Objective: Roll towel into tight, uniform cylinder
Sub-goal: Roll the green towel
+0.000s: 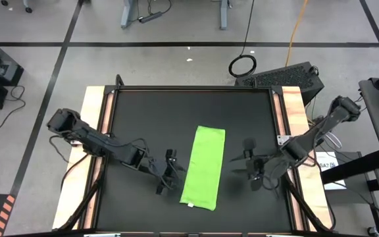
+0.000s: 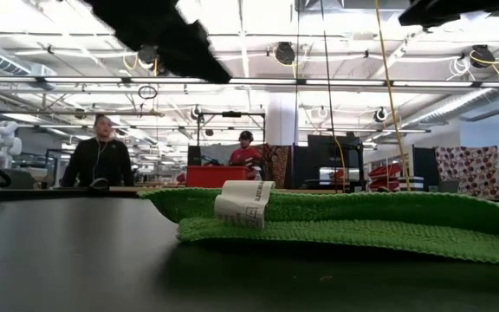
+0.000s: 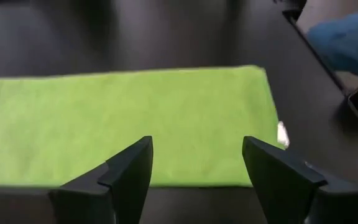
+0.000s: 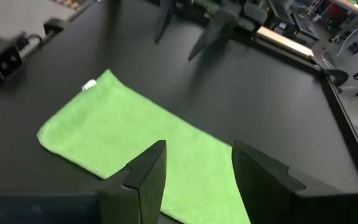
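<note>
The lime-green towel (image 1: pixel 204 168) lies flat on the black table as a long folded strip running from near to far, with its white tag (image 2: pixel 243 204) at the near end. My left gripper (image 1: pixel 171 172) hovers open just left of the strip, and its fingers frame the towel (image 3: pixel 129 124) from above without touching it. My right gripper (image 1: pixel 252 168) hovers open to the right of the strip, raised off the table, and looks across the towel (image 4: pixel 142 149) at my left gripper (image 4: pixel 191 31). No roll has formed.
Pale wooden rails (image 1: pixel 96 118) edge the black table on its left and right. A dark keyboard-like unit (image 1: pixel 285 76) sits past the far right corner. Two people (image 2: pixel 100 156) are in the room far behind the table. Bare black surface lies around the towel.
</note>
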Tool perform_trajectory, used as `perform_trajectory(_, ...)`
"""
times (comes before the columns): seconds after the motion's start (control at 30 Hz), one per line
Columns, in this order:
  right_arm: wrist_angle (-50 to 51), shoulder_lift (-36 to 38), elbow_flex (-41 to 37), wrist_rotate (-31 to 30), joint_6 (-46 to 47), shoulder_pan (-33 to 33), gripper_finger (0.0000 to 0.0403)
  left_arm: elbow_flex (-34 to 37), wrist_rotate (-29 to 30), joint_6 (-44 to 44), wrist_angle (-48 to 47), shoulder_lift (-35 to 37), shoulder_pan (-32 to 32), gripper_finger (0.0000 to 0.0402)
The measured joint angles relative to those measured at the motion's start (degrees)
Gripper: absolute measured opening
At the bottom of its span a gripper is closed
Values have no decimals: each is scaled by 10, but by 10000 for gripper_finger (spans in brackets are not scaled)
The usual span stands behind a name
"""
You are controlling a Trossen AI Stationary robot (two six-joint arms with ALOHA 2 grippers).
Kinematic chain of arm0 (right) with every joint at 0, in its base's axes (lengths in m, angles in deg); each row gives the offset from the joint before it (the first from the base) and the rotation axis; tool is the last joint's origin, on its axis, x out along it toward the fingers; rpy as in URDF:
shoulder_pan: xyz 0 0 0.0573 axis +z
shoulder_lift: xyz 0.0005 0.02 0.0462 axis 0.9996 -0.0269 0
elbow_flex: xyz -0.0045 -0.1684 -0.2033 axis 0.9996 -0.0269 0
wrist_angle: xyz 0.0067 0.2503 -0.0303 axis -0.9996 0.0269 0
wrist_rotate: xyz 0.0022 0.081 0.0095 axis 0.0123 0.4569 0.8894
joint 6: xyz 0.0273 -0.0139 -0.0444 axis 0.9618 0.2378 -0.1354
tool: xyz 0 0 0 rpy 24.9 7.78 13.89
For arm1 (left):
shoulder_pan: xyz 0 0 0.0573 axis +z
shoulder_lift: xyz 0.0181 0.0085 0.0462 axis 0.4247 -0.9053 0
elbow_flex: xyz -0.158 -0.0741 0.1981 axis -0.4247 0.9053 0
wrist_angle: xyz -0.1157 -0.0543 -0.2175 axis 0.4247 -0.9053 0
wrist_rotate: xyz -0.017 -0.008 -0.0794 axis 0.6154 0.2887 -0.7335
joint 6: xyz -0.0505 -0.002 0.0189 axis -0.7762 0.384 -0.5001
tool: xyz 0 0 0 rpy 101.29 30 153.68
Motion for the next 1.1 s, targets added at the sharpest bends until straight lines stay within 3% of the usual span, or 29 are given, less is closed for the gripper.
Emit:
perform_trajectory(0.27, 70, 64, 0, 1, 20, -3, 173, 77, 15, -17, 58, 36, 10, 255)
perform_trajectory(1.1, 69, 77, 0, 1, 50, -2, 173, 73, 44, -49, 75, 38, 10, 255)
